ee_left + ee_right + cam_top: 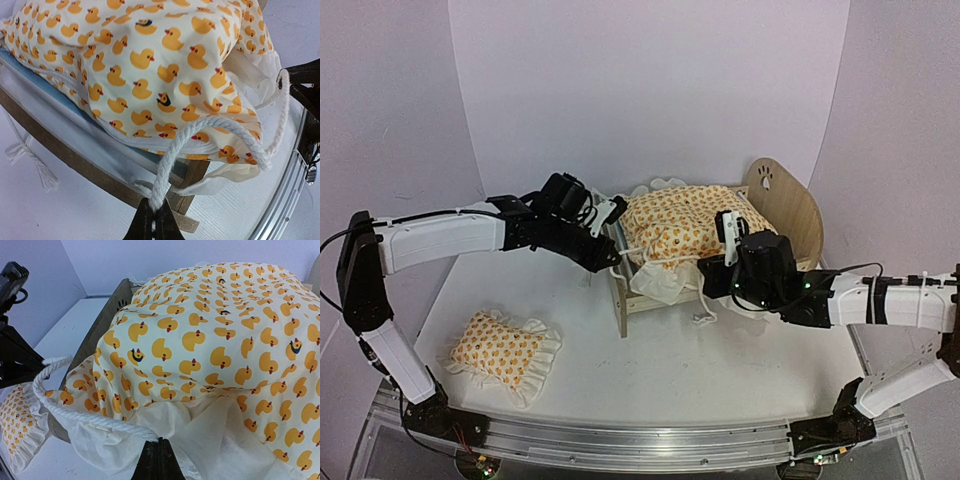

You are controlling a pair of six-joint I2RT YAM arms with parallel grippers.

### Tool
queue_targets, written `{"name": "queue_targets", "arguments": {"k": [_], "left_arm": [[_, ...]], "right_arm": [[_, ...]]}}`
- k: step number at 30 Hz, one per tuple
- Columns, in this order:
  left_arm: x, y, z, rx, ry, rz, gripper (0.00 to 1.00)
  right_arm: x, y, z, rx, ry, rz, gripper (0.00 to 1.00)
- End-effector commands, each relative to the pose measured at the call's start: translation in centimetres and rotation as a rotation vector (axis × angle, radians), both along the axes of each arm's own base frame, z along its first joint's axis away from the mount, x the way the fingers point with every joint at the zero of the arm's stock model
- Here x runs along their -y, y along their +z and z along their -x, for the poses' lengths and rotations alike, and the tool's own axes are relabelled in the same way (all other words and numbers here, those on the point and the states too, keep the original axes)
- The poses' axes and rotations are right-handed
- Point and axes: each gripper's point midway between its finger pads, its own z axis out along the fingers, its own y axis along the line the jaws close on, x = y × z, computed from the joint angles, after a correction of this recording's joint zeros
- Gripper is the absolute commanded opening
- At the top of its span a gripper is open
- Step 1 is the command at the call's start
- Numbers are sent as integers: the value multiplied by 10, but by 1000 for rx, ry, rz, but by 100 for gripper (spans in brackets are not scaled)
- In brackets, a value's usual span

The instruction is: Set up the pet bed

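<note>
The pet bed (782,205) stands at the middle back, its plywood rail (60,152) and blue-and-white mattress (65,102) showing under a duck-print blanket (685,225) heaped on top. My left gripper (153,210) is shut on a loop of white rope (175,150) at the bed's foot corner, where it also appears in the top view (612,260). At the near side of the bed my right gripper (160,442) is shut on the white rope, in front of the blanket's white edge (200,435); from above it sits here (712,268).
A small ruffled pillow (500,347) in the same print lies on the table at front left. A loose tasselled rope end (703,318) hangs by the bed's near side. The left arm (12,355) is close to the footboard (107,315).
</note>
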Motion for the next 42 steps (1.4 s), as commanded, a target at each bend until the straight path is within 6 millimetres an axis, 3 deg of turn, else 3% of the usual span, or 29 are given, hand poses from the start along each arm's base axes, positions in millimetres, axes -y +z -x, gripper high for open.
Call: {"name": "queue_targets", "arguments": {"k": [1, 5, 10, 13, 21, 25, 27, 29, 31, 33, 36, 39, 42], "left_arm": [[2, 14, -5, 6, 42, 75, 3], [7, 18, -8, 12, 40, 101, 12], [5, 2, -8, -25, 74, 96, 11], [3, 2, -5, -30, 90, 122, 11], [3, 23, 2, -12, 70, 193, 11], [18, 50, 2, 12, 19, 280, 11], [24, 50, -2, -2, 16, 290, 12], [26, 46, -3, -23, 28, 288, 20], [19, 34, 3, -61, 42, 255, 42], [-11, 20, 1, -81, 173, 152, 64], [-52, 9, 9, -167, 368, 93, 75], [-54, 19, 7, -258, 489, 184, 88], [-68, 16, -7, -290, 677, 209, 84]], "right_arm": [[-20, 13, -1, 22, 52, -89, 0], [-25, 13, -1, 15, 65, -108, 0], [-27, 14, 0, 13, 79, -120, 0], [-28, 14, 1, 16, 90, -112, 0], [-27, 14, 1, 21, 86, -109, 0], [-22, 15, 0, 25, 62, -110, 0], [-21, 16, -1, 27, 56, -109, 0], [-22, 19, -1, 29, 58, -113, 0], [-23, 22, -2, 31, 60, -116, 0], [-24, 23, -3, 32, 61, -117, 0], [-28, 25, -2, 30, 73, -124, 0], [-29, 27, -2, 34, 81, -133, 0], [-29, 29, -3, 46, 79, -135, 0]]}}
